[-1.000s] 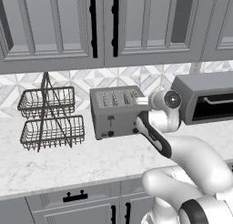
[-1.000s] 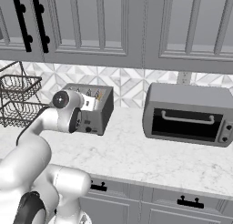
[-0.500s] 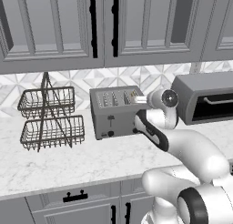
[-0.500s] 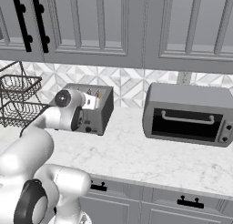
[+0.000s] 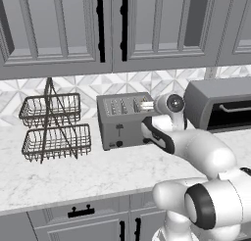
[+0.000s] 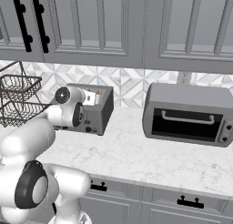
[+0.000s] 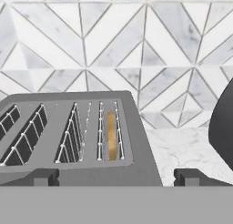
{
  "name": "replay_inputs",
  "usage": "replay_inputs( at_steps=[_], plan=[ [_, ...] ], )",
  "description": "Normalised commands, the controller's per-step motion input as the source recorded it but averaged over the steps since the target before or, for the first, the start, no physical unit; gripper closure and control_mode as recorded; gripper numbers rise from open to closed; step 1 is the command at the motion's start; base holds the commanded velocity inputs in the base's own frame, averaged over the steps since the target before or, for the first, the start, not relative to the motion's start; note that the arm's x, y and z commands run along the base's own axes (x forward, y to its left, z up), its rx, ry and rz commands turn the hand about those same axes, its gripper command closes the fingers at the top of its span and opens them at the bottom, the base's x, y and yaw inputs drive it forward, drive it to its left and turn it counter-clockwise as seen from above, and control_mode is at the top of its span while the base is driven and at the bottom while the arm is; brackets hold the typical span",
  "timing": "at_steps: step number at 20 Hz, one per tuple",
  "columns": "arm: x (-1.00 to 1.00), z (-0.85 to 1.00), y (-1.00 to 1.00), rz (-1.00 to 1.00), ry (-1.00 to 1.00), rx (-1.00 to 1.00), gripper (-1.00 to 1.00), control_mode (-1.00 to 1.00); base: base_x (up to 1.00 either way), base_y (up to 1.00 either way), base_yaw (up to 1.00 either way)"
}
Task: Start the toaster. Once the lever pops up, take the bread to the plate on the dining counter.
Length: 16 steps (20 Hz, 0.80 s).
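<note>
Grey cabinet doors with black handles are hung above a white marble-look kitchen counter (image 5: pixel 73 174), backed by a wall tiled in pale diamond shapes. On this counter the toaster (image 5: pixel 122 121) is set against the wall, between a two-tier wire basket rack (image 5: pixel 54 127) on one side and a grey toaster oven (image 6: pixel 189 114) on the other. Its front, with a small dark lever and knob, is turned toward the room; its four slots are run from front to back.

In the hand view the bread (image 7: pixel 111 135) is seen standing on edge, sunk in the rightmost slot, its long axis laid along the slot, golden-tan top edge upward.

The gripper (image 7: pixel 113 176) is held just in front of the toaster's top, its dark fingertips (image 7: pixel 43 176) spread wide apart and nothing held between them.

No legible writing or brand can be made out.
</note>
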Motion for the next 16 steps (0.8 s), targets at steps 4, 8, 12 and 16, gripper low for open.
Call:
replay_inputs(
  at_steps=[4, 8, 12, 16],
  plan=[
    [0.05, 0.00, 0.11, 0.00, 0.00, -0.06, -1.00, -1.00, 0.00, 0.00, 0.00],
    [0.18, -0.02, 0.08, 0.04, 0.00, -0.01, -1.00, -1.00, 0.00, 0.00, 0.00],
    [0.16, -0.03, 0.00, 0.11, 0.00, 0.00, -1.00, -1.00, 0.00, 0.00, 0.00],
    [0.08, -0.06, -0.08, 0.12, 0.00, 0.00, -1.00, -1.00, 0.00, 0.00, 0.00]
  ],
)
